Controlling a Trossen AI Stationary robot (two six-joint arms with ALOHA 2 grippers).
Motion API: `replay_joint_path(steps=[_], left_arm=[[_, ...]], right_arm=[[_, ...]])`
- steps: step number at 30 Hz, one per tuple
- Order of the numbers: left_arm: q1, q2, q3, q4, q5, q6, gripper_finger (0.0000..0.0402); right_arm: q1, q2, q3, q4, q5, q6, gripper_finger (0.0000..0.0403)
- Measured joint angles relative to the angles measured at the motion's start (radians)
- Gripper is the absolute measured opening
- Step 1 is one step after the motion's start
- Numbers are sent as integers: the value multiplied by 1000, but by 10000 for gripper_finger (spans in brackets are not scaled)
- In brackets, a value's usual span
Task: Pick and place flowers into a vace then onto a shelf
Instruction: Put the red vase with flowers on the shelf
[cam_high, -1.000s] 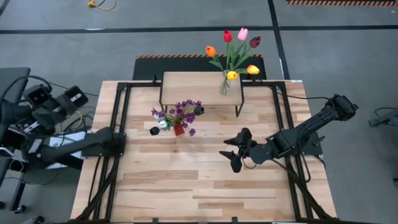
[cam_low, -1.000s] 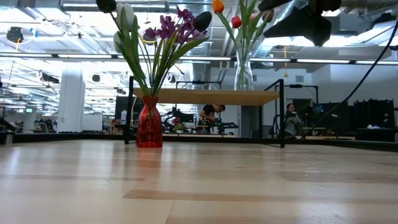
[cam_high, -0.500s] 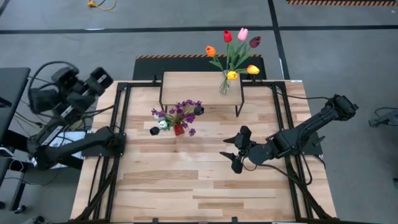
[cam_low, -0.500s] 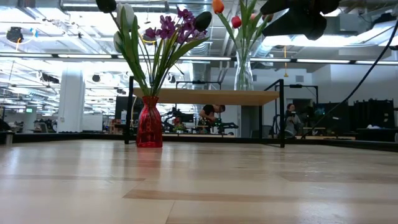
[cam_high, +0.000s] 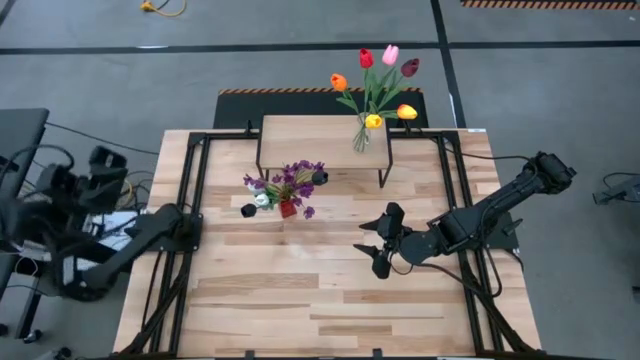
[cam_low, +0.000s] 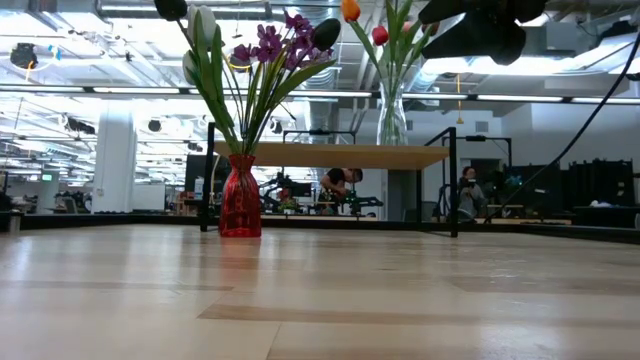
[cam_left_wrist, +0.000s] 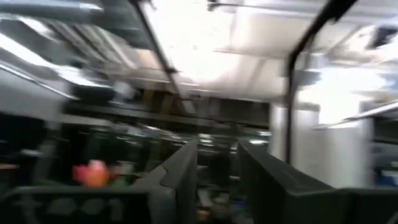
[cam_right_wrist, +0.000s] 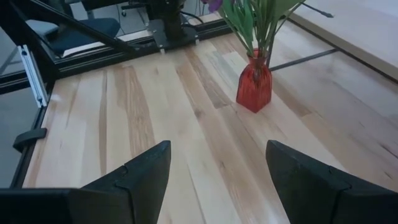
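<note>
Wide apart, the right gripper (cam_high: 378, 247) jaws hang empty above bare planks; the left gripper (cam_left_wrist: 217, 180), off the table's left edge, shows only a narrow gap. Beyond, the red vase (cam_high: 288, 208) of purple and black flowers (cam_high: 296, 178) stands just before the shelf (cam_high: 310, 142). Pinching that top-heavy bunch too high could tip it.

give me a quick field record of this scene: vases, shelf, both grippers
red vase: on the table, in front of the shelf, holding purple sprig and dark tulips
clear vase: on the shelf's right end, holding tulips
right gripper: open, empty, above the table right of the red vase
left gripper: off the table's left edge, empty
</note>
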Motion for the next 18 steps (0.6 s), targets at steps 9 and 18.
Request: replay_joint_path(steps=[9,18], left_arm=[[190,36,118,-361,-425,295,87],[8,462,48,31,-225,264,87]], right_arm=[[-10,0,0,-20,1,7,256],[-21,0,0,-18,1,139,256]])
